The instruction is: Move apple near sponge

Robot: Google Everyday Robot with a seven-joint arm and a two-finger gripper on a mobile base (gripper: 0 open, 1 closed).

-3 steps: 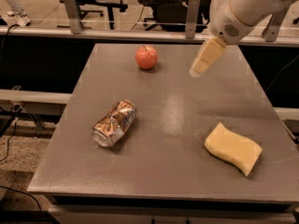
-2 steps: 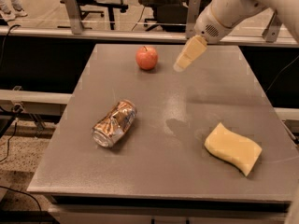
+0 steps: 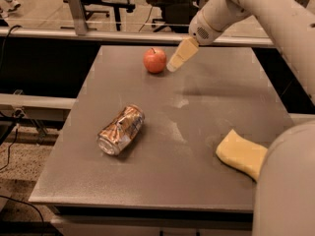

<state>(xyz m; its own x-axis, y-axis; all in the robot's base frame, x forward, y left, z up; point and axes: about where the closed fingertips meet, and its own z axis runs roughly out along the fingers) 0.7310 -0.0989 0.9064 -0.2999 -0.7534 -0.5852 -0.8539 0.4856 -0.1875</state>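
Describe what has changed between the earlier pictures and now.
The tool moved toward the apple and is now close beside it, at the far side of the table. Nothing was taken hold of. The apple, the can and the sponge stayed in place.

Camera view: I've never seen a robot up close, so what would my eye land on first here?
The big white arm sweeps in from the upper right, and its pale pincer hangs just right of the red apple near the far edge of the grey table. A crushed can lies on its side toward the left front, and a yellow sponge sits at the right front.
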